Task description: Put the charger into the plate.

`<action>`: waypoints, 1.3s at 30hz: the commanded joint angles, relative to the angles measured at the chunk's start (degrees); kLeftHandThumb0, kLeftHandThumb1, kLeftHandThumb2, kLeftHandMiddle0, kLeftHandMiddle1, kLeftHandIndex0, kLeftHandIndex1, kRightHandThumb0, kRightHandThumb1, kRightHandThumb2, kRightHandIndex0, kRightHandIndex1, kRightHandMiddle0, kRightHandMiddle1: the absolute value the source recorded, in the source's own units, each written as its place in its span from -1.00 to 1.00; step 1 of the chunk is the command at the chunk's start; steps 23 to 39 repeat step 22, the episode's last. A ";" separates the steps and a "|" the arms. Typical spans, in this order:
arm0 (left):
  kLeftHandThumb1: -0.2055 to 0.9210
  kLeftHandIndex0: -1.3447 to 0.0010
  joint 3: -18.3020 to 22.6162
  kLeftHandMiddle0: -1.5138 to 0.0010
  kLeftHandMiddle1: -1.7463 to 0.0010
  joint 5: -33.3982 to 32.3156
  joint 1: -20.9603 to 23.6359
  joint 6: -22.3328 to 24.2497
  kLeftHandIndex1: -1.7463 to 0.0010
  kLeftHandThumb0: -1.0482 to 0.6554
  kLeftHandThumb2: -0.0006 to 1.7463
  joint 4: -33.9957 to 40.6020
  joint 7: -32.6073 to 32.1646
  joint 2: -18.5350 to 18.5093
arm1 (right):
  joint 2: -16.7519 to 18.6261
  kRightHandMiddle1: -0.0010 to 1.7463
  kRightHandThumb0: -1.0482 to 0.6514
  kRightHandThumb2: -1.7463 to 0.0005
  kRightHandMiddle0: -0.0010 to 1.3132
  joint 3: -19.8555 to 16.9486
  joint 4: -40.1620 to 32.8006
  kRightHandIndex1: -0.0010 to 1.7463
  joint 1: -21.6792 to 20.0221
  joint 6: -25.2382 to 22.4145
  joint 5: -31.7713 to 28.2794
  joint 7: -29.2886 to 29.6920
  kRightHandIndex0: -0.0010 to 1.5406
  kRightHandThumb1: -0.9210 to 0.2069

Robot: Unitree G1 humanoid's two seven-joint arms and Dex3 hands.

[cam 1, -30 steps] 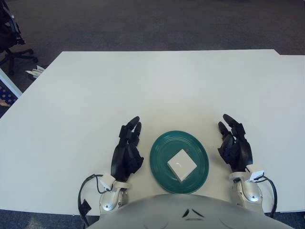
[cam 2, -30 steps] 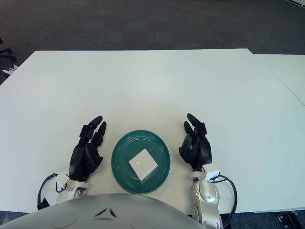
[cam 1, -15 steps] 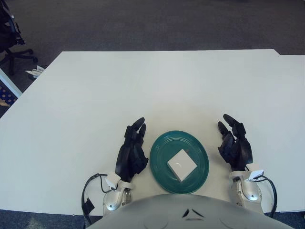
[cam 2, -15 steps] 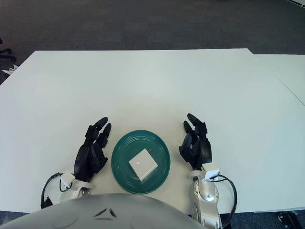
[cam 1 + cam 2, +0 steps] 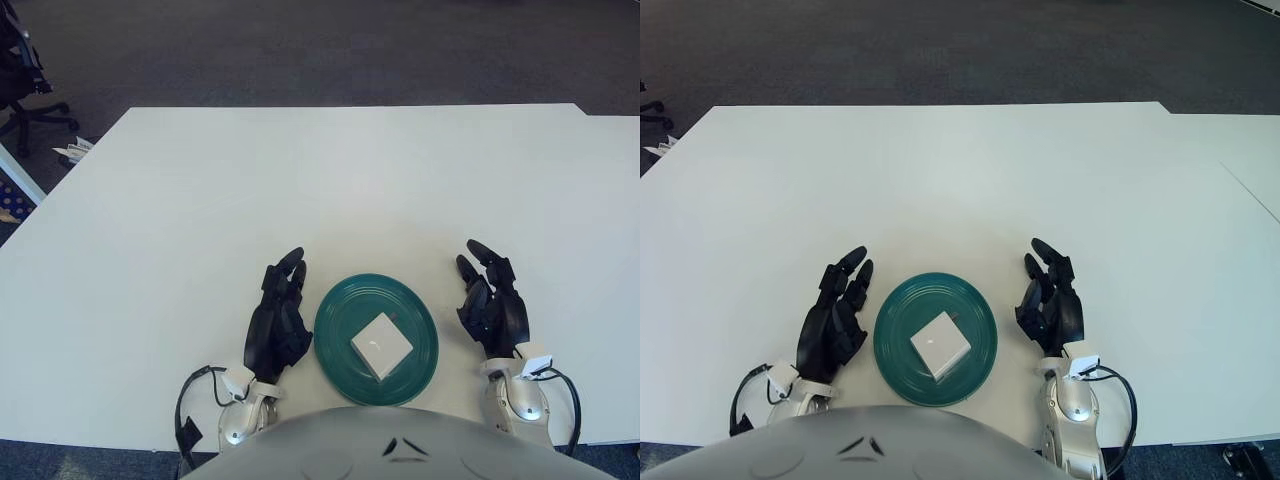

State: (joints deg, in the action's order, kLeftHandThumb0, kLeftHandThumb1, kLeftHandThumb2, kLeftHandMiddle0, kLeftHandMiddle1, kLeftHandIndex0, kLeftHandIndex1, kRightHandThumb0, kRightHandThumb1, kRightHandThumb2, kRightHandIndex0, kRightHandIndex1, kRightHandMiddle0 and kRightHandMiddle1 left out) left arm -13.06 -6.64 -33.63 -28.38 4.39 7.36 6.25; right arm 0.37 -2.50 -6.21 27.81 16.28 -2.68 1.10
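White surface above dark carpet. Green plate, at 6 o'clock near the front edge, contains the white charger, lying flat just 5 o'clock of the plate's centre. Both eye views show an office chair at 10 o'clock, off the surface. Left hand: fingers extended, relaxed, holding nothing, just beside the plate's 9 o'clock rim. Right hand: fingers likewise spread and empty, near the 3 o'clock rim, a clear gap between.
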 commanded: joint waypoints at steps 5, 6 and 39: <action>1.00 1.00 0.77 0.58 0.99 -1.31 -0.84 2.45 0.01 -0.87 0.03 -1.05 -0.81 0.31 | 0.40 -0.12 -0.79 -0.06 -0.98 0.75 3.30 -1.00 1.88 -4.81 -0.52 -0.99 -0.60 -1.00; 1.00 1.00 0.80 0.58 0.99 -1.33 -0.83 2.32 0.01 -0.88 0.03 -1.09 -0.79 0.34 | 0.45 -0.12 -0.79 -0.06 -0.98 0.76 3.29 -1.00 1.89 -4.81 -0.59 -1.06 -0.60 -1.00; 1.00 1.00 0.54 0.62 1.00 -2.49 -0.40 2.71 0.09 -0.94 0.09 -1.63 0.84 -0.41 | 0.45 -0.13 -0.79 -0.06 -1.00 0.63 3.46 -0.99 1.77 -5.13 -1.54 -1.70 -0.61 -1.00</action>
